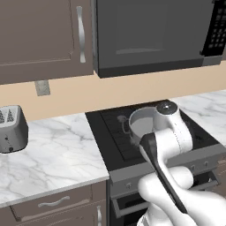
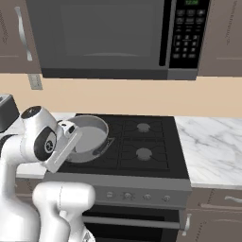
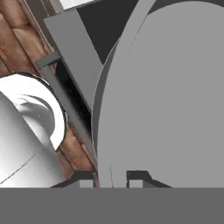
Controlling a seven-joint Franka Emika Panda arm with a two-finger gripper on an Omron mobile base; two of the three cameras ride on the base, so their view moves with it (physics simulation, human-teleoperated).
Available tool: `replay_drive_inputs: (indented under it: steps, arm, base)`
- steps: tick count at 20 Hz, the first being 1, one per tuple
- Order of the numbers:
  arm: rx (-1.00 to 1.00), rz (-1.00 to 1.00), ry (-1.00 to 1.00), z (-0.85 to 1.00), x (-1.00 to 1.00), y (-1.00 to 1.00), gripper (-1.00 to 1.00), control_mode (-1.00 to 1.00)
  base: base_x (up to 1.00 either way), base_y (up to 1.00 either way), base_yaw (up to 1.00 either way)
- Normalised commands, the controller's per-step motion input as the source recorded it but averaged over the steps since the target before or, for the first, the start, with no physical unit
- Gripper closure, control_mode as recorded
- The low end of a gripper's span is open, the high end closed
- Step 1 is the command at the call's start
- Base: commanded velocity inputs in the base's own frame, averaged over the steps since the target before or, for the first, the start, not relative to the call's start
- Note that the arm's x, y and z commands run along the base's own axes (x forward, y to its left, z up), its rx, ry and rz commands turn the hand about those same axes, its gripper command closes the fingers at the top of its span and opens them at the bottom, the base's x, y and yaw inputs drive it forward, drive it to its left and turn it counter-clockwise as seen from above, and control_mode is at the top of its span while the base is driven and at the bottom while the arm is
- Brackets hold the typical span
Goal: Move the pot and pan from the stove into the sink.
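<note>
A: Now, left to right: toaster [image 1: 12, 128] at nine o'clock on the surface [image 1: 57, 154], then the pot [image 2: 87, 137] above the stove [image 2: 142, 142].

B: And the jaws [image 3: 112, 175]?

A: Pinching the pot's rim at its near edge, one finger either side of the wall. The pot looks tilted, lifted off the grate.

B: The sink?

A: Can't see it; I'd guess a long carry sideways.

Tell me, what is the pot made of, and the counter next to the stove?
The pot looks like plain grey metal with a dull, matte finish: it is evenly grey inside and out, with thin straight walls; being rendered, it could be steel or aluminium. The counter looks like polished white marble or a stone lookalike, judging by the grey veins running through it.
</note>
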Motion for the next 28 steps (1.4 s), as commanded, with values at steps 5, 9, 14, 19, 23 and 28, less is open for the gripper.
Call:
replay_drive_inputs:
  steps: [5, 9, 14, 19, 23, 28]
  arm:
    - [0.00, 0.16, 0.04, 0.41, -0.87, -0.01, 1.00, -1.00]
    - [0.00, 0.18, 0.01, 0.47, -0.85, -0.04, 1.00, -1.00]
    - [0.00, 0.08, -0.06, 0.18, -0.35, 0.00, 1.00, -1.00]
    - [0.00, 0.00, 0.00, 0.00, -0.01, 0.00, 1.00, -1.00]
    - [0.00, 0.00, 0.00, 0.00, -0.06, 0.00, 1.00, 1.00]
    - [0.00, 0.00, 0.00, 0.00, 0.00, 0.00, 1.00, 1.00]
  base:
    - [0.00, 0.00, 0.00]
    - [0.00, 0.00, 0.00]
    - [0.00, 0.00, 0.00]
    - [0.00, 0.00, 0.00]
    - [-0.49, 0.00, 0.01]
    - [-0.89, 0.00, 0.12]
